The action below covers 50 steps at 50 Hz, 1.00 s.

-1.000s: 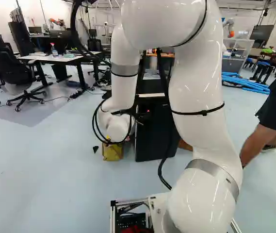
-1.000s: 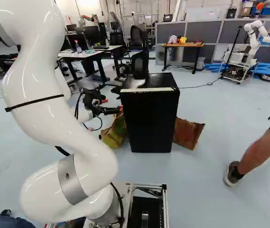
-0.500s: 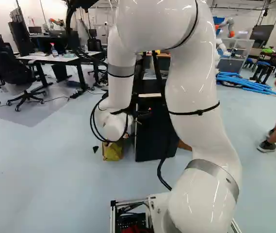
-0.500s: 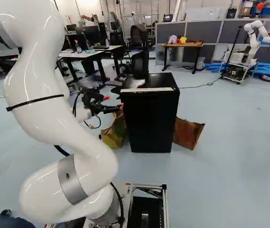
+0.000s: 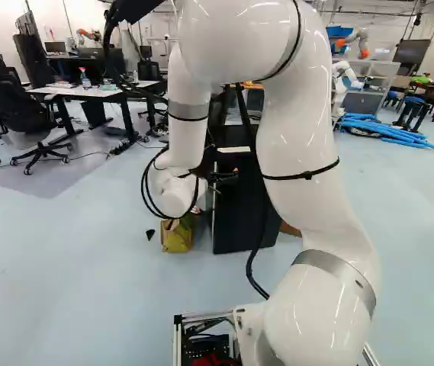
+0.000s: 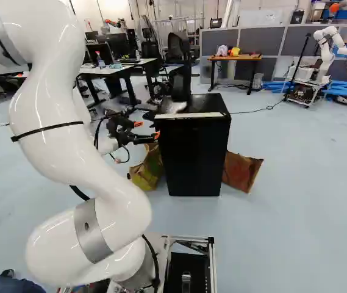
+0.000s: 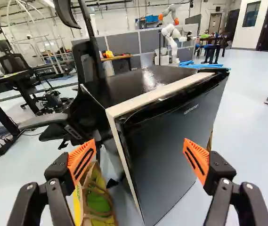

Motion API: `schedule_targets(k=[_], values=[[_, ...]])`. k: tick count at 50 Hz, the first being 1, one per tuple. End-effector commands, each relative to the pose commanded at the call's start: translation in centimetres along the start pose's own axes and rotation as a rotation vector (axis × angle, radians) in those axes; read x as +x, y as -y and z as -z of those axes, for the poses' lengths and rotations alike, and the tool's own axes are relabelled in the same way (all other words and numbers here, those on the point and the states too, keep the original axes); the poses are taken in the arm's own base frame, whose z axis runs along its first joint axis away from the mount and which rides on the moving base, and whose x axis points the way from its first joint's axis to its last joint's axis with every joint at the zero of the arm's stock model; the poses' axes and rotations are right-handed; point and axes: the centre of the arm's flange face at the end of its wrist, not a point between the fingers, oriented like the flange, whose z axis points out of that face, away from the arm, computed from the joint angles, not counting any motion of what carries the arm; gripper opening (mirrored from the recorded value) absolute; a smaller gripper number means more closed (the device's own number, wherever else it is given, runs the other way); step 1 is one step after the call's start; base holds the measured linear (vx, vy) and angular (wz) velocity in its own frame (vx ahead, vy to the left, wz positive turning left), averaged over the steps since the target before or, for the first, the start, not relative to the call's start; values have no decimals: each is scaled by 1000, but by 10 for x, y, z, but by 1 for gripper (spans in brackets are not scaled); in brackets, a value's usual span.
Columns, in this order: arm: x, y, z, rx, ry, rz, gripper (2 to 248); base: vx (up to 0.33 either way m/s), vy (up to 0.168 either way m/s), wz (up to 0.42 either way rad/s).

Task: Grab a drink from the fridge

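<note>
My jaws: open, orange pads [image 7: 196, 159] wide apart, nothing between them. Cable loop [image 5: 143, 187] hangs beside my wrist; it could snag if the arm swings back with a pull.

Door [image 7: 174, 146]: looks shut against the pale rim [image 7: 148, 95]. Contact with my pads: cannot tell. Main risk: the seam is narrow, so a poor angle would let a pad skid off the edge or jam on the rim. Fridge [image 6: 194, 155] stands on the floor; pushing at its corner might turn it rather than free the door. Hinge side unclear; a wrong guess would have me pulling against it.

Drink: in no view, presumably behind the door. Its position is unknown, so a blind reach could knock it over.

Yellow-green bag [image 7: 98, 200] stands beside the fridge; its handles could catch me if I dip low. Chair [image 7: 84, 70] behind limits room on that side.

Print: one line of pale lettering near the door's top edge, not transcribed. Bag's markings: cannot make out.
</note>
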Motion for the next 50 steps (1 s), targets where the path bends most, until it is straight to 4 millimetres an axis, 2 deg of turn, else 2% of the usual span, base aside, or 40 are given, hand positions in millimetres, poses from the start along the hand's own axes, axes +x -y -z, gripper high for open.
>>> schedule_targets(k=[50], values=[[0,11,-12,-12,-8,-19,247,0,0,0]])
